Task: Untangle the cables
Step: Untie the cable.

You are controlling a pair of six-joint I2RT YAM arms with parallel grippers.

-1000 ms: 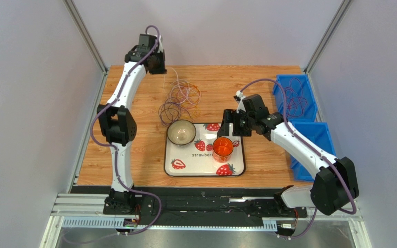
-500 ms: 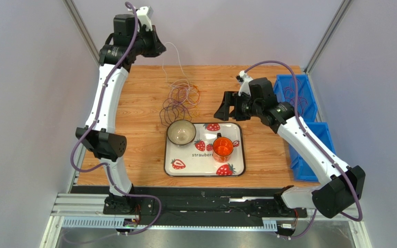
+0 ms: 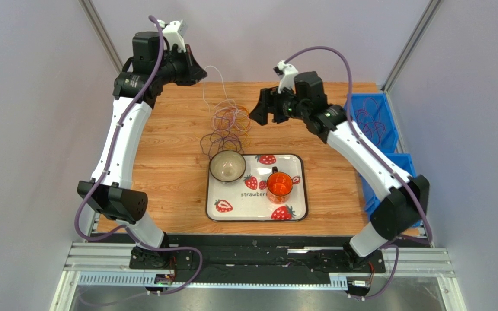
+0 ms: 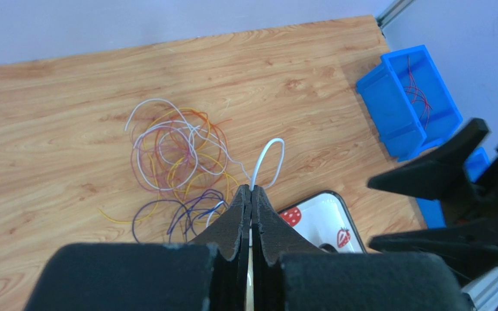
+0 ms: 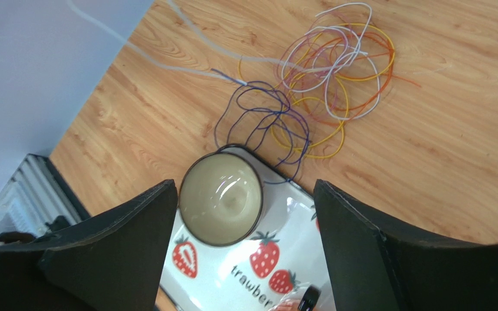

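The left gripper point(image 4: 251, 194) is pinching a white cable point(image 4: 272, 154), the other cables point(image 4: 177, 155) lying below it. The right gripper point(image 5: 244, 189) hangs spread wide above the table.

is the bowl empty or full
Empty: the bowl shows a bare inside in the right wrist view; the cables lie outside.

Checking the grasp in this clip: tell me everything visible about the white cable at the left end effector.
The white cable is a thin, flexible wire, seemingly plastic-sheathed. A short bend of it sticks out from the shut jaws of the left end effector, which holds it above the table. It hangs slack down to the tangle of cables, its white loops woven among purple, orange and yellow ones on the wood. Its ends cannot be made out.
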